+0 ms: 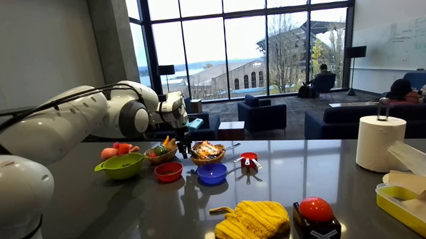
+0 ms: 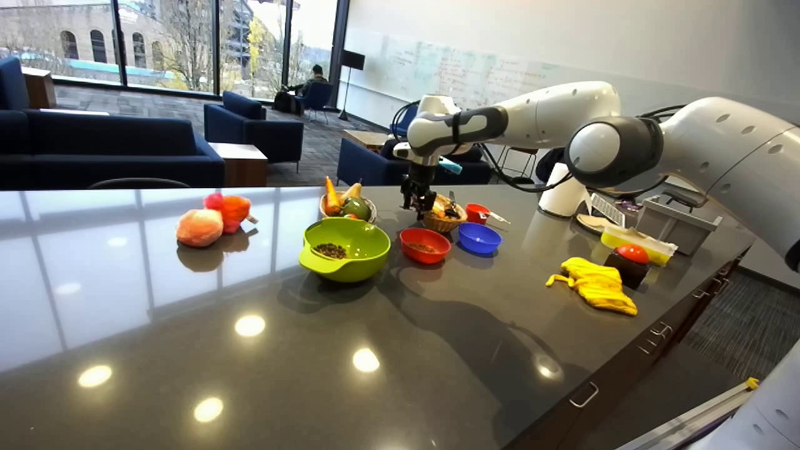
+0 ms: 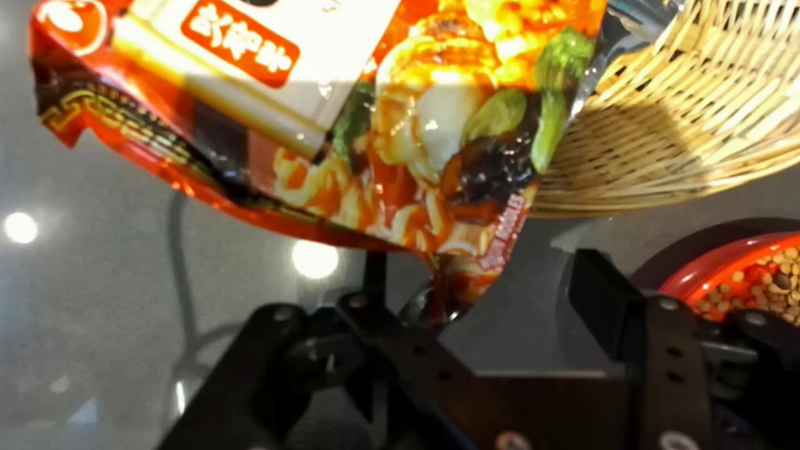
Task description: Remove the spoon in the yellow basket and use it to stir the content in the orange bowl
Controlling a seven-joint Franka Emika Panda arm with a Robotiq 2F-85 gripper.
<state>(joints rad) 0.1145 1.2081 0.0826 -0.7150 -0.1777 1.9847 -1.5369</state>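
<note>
The round red-orange plastic bowl [image 1: 170, 177], holding small pale grains [image 3: 765, 287], sat left of the black metal gripper [image 1: 187, 154], jaws spread; pinching the overhanging, glossy red-and-white noodle packet [image 1: 207, 149] could tip the round, straw-coloured wicker basket [image 1: 204, 161]. Rightmost, what was probably the slim grey metal spoon [image 1: 233, 146] jutted past its rim.

We see a round straw-yellow cross-woven wicker basket [image 3: 681, 119], a red-and-white noodle-printed plastic packet [image 3: 375, 150], a round plain blue plastic bowl [image 1: 213, 179] and a ribbed yellow knitted cloth [image 1: 255, 226].
</note>
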